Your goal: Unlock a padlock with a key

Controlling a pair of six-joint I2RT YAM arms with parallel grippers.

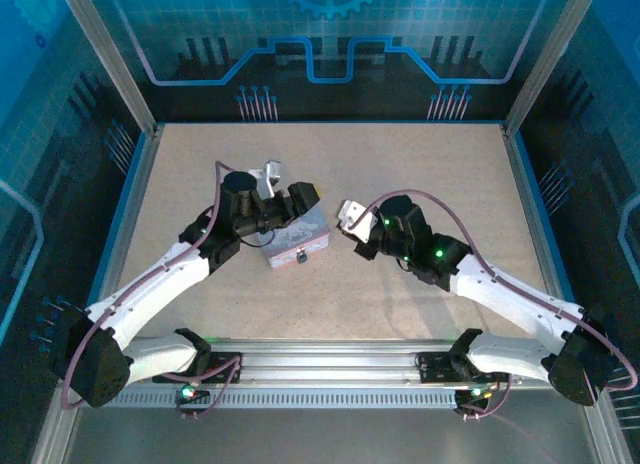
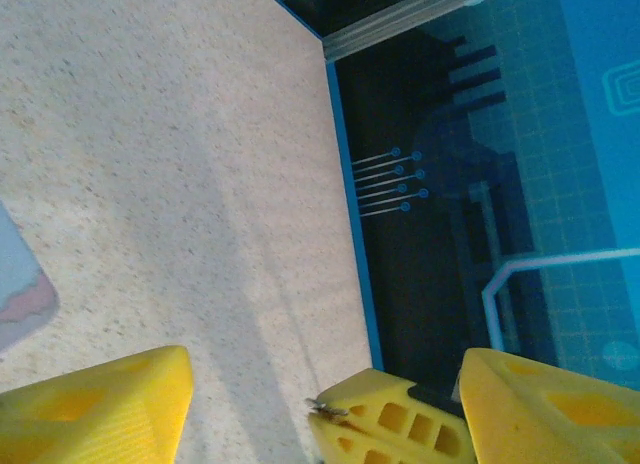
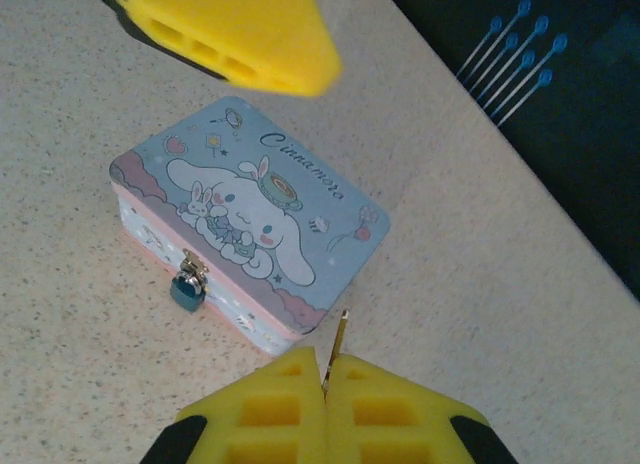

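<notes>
right gripper [image 3: 328, 369] closed tight on the key [image 3: 340, 334] | left gripper [image 1: 296, 202] spread wide, empty | key seems thin, stiff, probably slippery: hold its head | padlock [image 3: 187, 290] looks light, may swing on the tin [image 3: 250, 204]

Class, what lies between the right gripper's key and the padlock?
The tin, its front corner between key and padlock: right wrist view.
</notes>
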